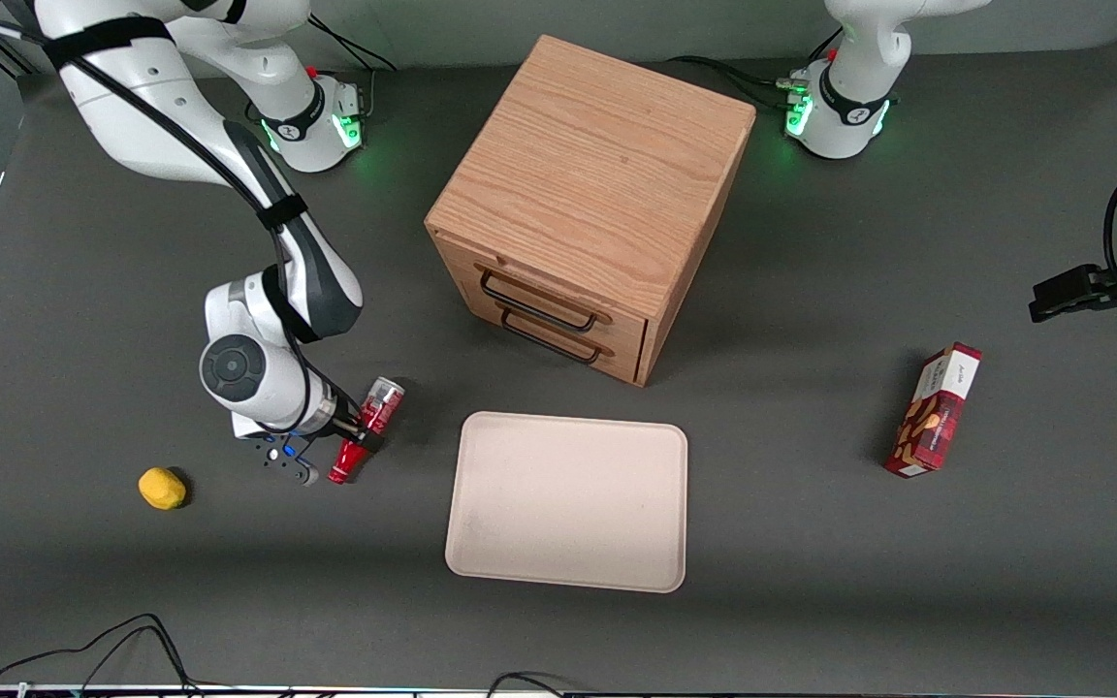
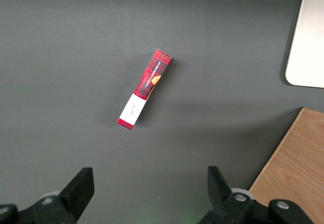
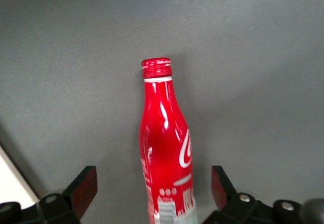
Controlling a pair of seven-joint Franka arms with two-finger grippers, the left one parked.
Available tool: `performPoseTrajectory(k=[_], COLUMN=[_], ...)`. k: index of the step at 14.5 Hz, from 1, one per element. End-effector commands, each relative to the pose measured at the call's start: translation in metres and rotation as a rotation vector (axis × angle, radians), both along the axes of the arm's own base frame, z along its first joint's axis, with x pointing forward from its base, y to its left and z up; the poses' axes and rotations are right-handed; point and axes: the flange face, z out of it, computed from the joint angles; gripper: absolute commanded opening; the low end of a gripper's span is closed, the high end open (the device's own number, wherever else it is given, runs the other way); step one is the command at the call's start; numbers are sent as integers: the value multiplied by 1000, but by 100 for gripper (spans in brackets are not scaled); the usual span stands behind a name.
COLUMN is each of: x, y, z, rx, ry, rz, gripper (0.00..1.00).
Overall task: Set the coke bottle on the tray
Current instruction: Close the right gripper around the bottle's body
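The coke bottle [image 1: 366, 429] lies on the dark table beside the tray [image 1: 568, 499], toward the working arm's end. Its red cap points toward the front camera and its clear base points away from it. My right gripper [image 1: 350, 433] is low over the bottle's lower body. In the right wrist view the gripper [image 3: 153, 188] is open. The red bottle [image 3: 164, 143] lies between the two black fingers [image 3: 85, 186] with a gap on each side. A cream corner of the tray [image 3: 9, 183] shows at the edge.
A wooden two-drawer cabinet [image 1: 592, 194] stands farther from the front camera than the tray. A yellow lemon-like object [image 1: 162, 488] lies toward the working arm's end. A red snack box [image 1: 935, 410] lies toward the parked arm's end.
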Motion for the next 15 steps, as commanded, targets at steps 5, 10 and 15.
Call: performPoseTrajectory(k=[5,10,15], x=[1,0,-2], y=[5,7,7], z=[-32,-54,-66], rx=[-12,-16,-42], ry=[-3,-7,-4], rz=[-31,-18,-23], gripper=[100,100,100])
